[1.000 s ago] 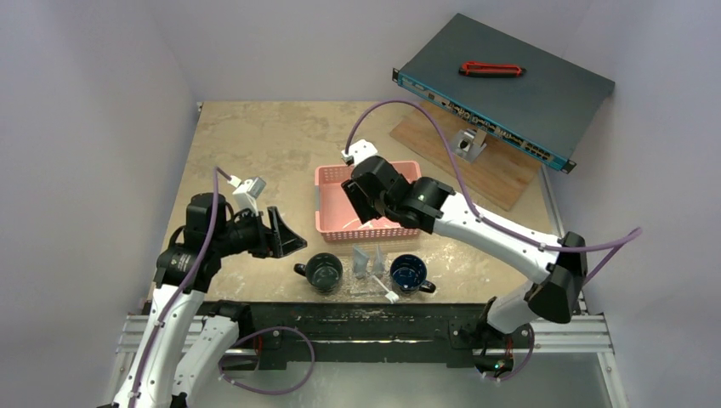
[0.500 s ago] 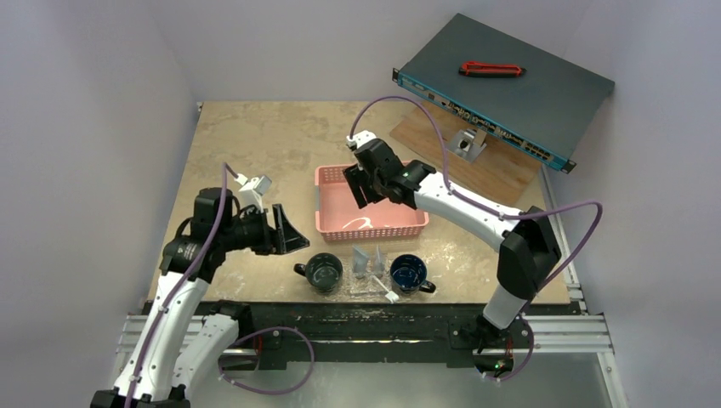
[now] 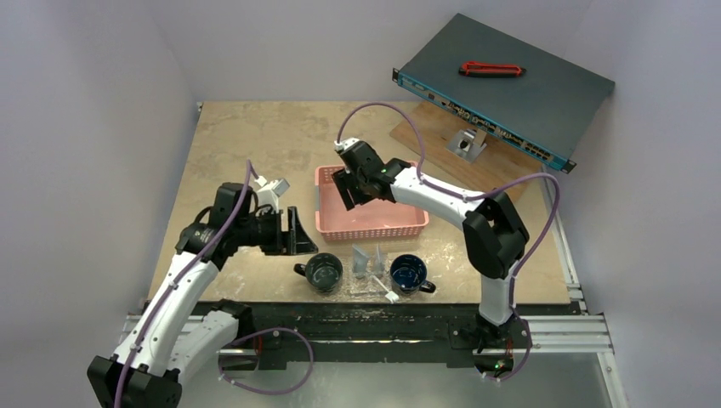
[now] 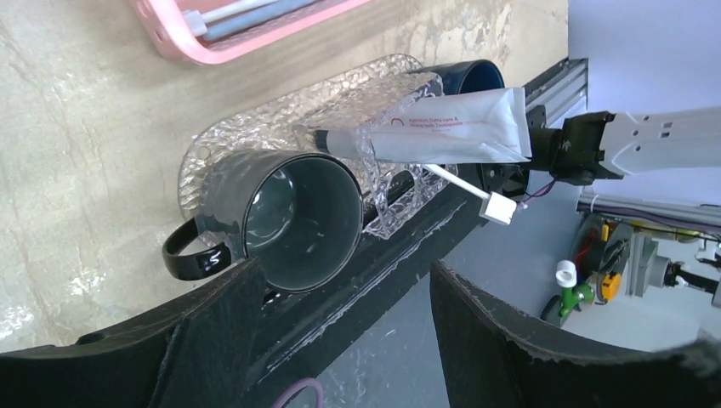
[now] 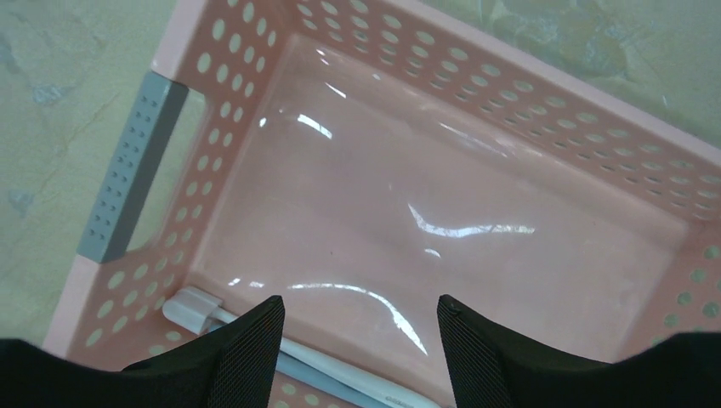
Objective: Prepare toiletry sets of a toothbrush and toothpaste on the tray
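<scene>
The pink basket (image 3: 408, 223) is nearly bare inside. Only two toothbrushes (image 5: 281, 350) are seen in it, one white and one bluish-grey. They're laid flat, side by side along the long wall nearer the arms, with the white head pointed toward the end with the grey handle (image 5: 127, 170). The right end effector (image 5: 357, 348) is hung over the basket with its fingers spread wide and nothing gripped.

The clear tray (image 4: 255, 127) is sat at the near edge of the table (image 3: 255, 136). One dark mug (image 4: 289, 221) is placed at its left end and a second mug (image 4: 463, 75) at its right. The left one's glossy inside is seen right down to the bottom.

Between the mugs, a toothpaste tube (image 4: 442, 127) looks to be stood roughly upright, cap down on the tray and flat crimped end up. A white toothbrush (image 4: 463, 191) is slanted beside it, head poking past the tray's near edge. It's not lying flat.

The left end effector (image 4: 349, 340) is held just left of the tray, wide open and empty.
</scene>
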Controlling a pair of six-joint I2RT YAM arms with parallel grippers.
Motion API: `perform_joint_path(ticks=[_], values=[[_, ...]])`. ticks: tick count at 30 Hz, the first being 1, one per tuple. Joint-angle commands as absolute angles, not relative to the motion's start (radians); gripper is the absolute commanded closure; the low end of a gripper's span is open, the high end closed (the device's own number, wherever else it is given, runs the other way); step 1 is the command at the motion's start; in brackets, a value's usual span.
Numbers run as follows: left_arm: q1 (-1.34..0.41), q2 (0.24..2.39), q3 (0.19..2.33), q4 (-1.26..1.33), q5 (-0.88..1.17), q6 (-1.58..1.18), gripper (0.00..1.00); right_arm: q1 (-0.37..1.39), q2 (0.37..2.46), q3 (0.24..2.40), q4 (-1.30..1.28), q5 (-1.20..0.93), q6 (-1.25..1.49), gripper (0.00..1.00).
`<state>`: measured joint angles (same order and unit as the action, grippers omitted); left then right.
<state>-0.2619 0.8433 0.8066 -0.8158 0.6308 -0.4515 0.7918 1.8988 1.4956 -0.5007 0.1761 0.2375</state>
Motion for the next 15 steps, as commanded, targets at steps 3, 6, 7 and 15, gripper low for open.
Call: perform_joint_path(ticks=[3, 6, 7, 15], values=[[-0.331, 0.875, 0.817, -0.807, 0.579, -0.439, 0.3, 0.79, 1.927, 1.598, -0.542, 0.064, 0.179, 0.33], [-0.342, 0.88, 0.818, -0.81, 0.569, -0.44, 0.3, 0.79, 1.934, 1.588, -0.588, 0.024, 0.131, 0.33], [-0.342, 0.88, 0.818, -0.809, 0.57, -0.44, 0.3, 0.79, 1.936, 1.587, -0.606, 0.008, 0.101, 0.33], [-0.344, 0.902, 0.821, -0.812, 0.578, -0.437, 0.3, 0.79, 1.933, 1.543, -0.672, -0.095, -0.04, 0.35]])
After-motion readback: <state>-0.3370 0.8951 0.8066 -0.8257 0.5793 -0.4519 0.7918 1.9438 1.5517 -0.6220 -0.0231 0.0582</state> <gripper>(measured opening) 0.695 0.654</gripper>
